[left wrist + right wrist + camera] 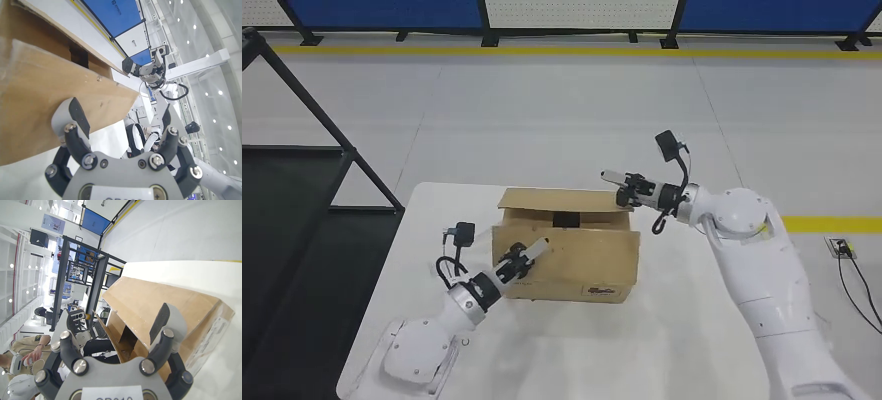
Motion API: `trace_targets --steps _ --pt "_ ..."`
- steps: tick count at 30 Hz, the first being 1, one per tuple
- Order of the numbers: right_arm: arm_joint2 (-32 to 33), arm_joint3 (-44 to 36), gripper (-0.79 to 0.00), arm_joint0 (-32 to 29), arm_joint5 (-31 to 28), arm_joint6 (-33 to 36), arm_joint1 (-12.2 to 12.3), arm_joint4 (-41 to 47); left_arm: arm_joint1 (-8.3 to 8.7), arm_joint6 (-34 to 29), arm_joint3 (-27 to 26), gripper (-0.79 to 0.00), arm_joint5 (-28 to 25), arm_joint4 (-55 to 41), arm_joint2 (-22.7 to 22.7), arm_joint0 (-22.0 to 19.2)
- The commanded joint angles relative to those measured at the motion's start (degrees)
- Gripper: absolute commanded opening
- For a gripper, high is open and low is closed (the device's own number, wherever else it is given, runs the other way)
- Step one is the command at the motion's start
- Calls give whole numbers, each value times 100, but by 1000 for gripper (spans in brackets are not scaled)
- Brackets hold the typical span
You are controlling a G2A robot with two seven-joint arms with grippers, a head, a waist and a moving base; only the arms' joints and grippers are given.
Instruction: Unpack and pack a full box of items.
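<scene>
At the middle of the top view, on the white table (682, 330), stands the cardboard box (562, 265). Its long side, with a label (604, 292) low on the right, faces the lower edge of the frame. Its two long flaps are not shut flat. The far flap (562, 198) is lifted and tilted, the near flap (577, 232) lies lower, and a dark gap (564, 218) shows between them. What lies inside cannot be made out through that gap.

The left gripper (530, 252) is at the box's left front corner, toward the lower left of the frame and level with the near flap's edge. Its jaws stand wide apart. One pad (78, 113) is right by the cardboard, and whether it touches cannot be told. The right gripper (614, 178) is at the upper right of the box, just beside the right end of the far flap, its jaws likewise spread wide.

The box sits close to the table's far edge, so little bare top is left behind it. Bare table top spreads below the box and to its right, up to the table's right edge. Left of the table, a black metal frame (312, 130) stands on the floor, well apart from the box.
</scene>
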Motion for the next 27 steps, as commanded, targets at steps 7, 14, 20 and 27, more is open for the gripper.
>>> trace_targets --steps 7,14,20,27 --pt "-297 298 0 248 940 54 -58 161 -95 345 337 0 236 304 478 -445" --pt "-341 562 0 370 1019 238 -79 597 -180 566 574 0 440 504 797 -775" --pt "-354 567 0 323 1010 479 -46 744 -236 710 677 0 498 639 962 -926" --pt "-189 70 0 -138 874 409 63 798 -281 737 780 0 565 722 1054 -1025"
